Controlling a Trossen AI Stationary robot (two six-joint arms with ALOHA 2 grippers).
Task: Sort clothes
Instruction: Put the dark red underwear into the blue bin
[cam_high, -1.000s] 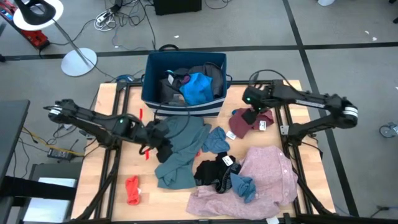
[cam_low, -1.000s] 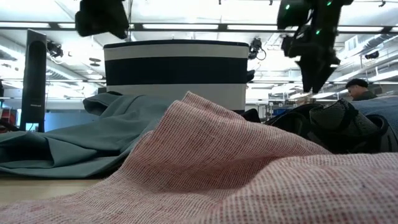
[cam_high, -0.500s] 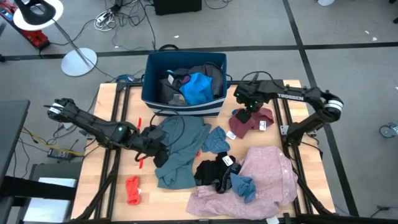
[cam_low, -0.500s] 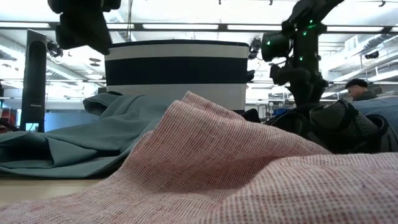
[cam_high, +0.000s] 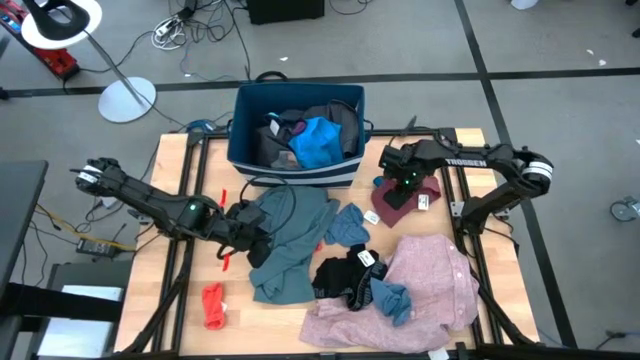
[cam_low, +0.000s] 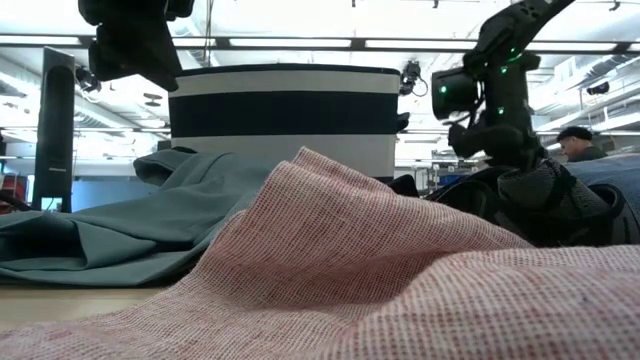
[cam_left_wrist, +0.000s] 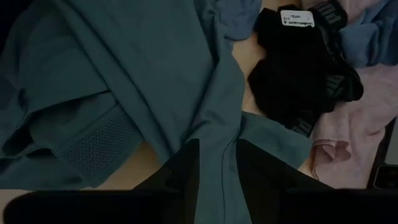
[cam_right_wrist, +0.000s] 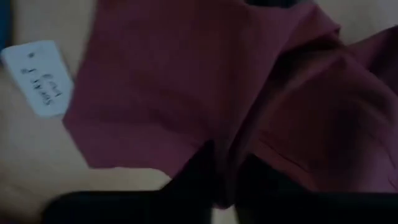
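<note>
Clothes lie spread over the wooden table. My right gripper (cam_high: 400, 186) is down on a maroon garment (cam_high: 410, 196) at the far right and is shut on it; a white tag (cam_right_wrist: 37, 78) lies beside it. My left gripper (cam_high: 254, 240) hovers open above the left edge of a teal-grey garment (cam_high: 292, 240). In the left wrist view its fingers (cam_left_wrist: 186, 171) frame a ridge of that cloth without touching it. A large pink shirt (cam_high: 425, 285), a black piece (cam_high: 345, 275) and small blue pieces (cam_high: 347, 225) lie on the near right. A red piece (cam_high: 212, 305) lies near left. My right gripper pinches a raised fold of the maroon garment (cam_right_wrist: 227, 146) between its two fingers. The fingers come from above, pointing down. The rest of the garment lies flat on the table.
A dark blue bin with white stripes (cam_high: 300, 172) stands at the far edge, holding a bright blue piece (cam_high: 318, 140) and dark pieces. In the low view a person (cam_low: 577, 140) shows in the room behind the table. Bare wood shows at the table's left side (cam_high: 185, 290).
My right gripper has come down from above the far right of the table onto the maroon garment. My left gripper has barely moved, staying above the teal-grey garment. The clothes lie as they did.
</note>
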